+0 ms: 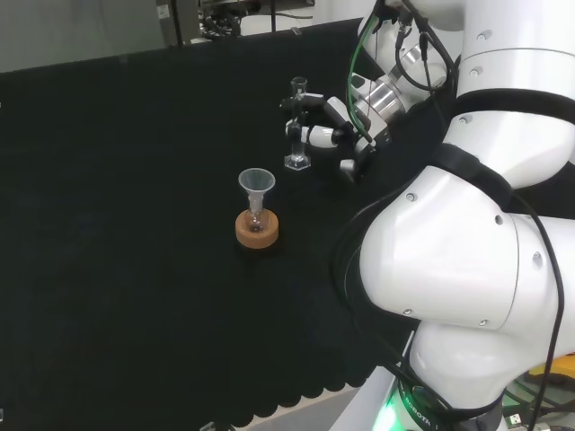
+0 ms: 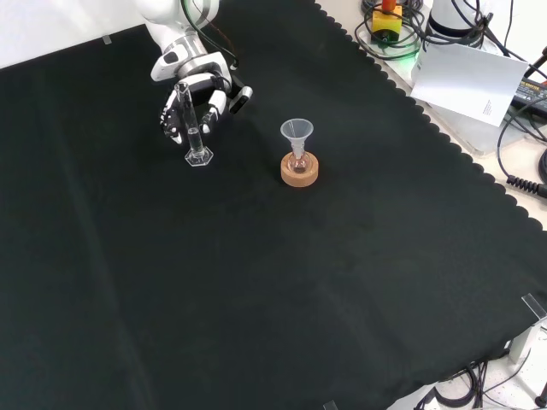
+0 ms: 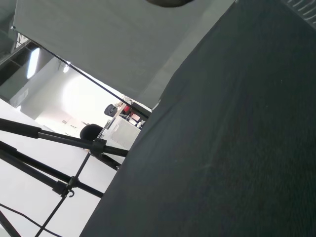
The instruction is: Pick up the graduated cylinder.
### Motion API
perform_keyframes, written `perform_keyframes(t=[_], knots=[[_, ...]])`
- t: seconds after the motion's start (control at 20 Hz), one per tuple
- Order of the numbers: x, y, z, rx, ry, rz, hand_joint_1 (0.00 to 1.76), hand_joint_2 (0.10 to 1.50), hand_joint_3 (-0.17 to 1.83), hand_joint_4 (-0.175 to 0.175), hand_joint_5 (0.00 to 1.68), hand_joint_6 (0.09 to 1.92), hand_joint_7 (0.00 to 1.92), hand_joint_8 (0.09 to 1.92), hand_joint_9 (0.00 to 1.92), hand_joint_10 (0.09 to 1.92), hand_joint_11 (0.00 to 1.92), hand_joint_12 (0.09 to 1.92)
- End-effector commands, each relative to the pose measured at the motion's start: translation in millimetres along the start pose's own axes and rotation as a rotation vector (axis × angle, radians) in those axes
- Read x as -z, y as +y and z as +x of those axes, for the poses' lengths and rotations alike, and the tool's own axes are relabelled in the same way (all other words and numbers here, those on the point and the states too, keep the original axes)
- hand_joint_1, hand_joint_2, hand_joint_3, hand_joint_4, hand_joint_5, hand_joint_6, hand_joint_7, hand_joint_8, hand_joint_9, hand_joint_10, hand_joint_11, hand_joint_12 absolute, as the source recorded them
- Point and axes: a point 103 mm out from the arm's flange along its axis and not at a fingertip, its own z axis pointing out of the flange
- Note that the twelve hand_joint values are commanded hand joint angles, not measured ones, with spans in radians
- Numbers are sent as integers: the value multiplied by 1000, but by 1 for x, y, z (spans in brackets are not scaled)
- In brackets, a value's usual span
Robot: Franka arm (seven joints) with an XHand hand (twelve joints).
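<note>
So the graduated cylinder (image 1: 296, 126) (image 2: 191, 132) stands upright on the black cloth (image 2: 256, 282), base down, mouth straight up. The hand (image 1: 328, 135) (image 2: 198, 101) has its fingers curled around the tube's middle. In the front view, a funnel (image 2: 297, 132) sits in a small flask on a cork ring (image 2: 299, 171) near its right.

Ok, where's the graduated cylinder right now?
In the front view the graduated cylinder stands upright on the black cloth, left of the cork ring with the funnel, with the hand's fingers curled around it.
</note>
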Motion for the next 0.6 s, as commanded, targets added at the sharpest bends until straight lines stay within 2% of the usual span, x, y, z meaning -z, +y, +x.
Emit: perform_keyframes(t=[0.05,0.6], knots=[[-2,0,0,0,1,0,1073,1066,-175,3,677,560,682,547,988,320,676,1128],[-1,-2,0,-2,3,-11,1101,1082,-175,28,737,604,767,556,1064,290,789,1057]])
